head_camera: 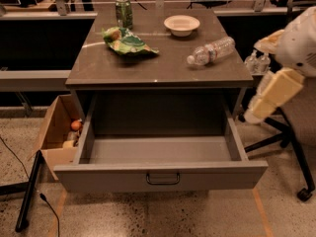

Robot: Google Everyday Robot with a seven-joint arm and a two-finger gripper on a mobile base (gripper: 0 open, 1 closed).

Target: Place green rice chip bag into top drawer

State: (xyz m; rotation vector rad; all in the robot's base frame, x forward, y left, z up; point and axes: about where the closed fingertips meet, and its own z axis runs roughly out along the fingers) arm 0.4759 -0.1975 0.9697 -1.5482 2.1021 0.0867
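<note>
The green rice chip bag lies flat on the left rear part of the grey cabinet top, just in front of a green soda can. The top drawer is pulled wide open below the cabinet top, its inside bare, with its dark handle at the centre of the front panel. My arm comes in from the right edge, and the gripper hangs at its cream-coloured end, right of the drawer's right wall and well away from the bag. It holds nothing that I can see.
A white bowl and a clear plastic bottle lying on its side are on the cabinet top. A brown cardboard box with items stands on the floor at the left. An office chair base is behind my arm.
</note>
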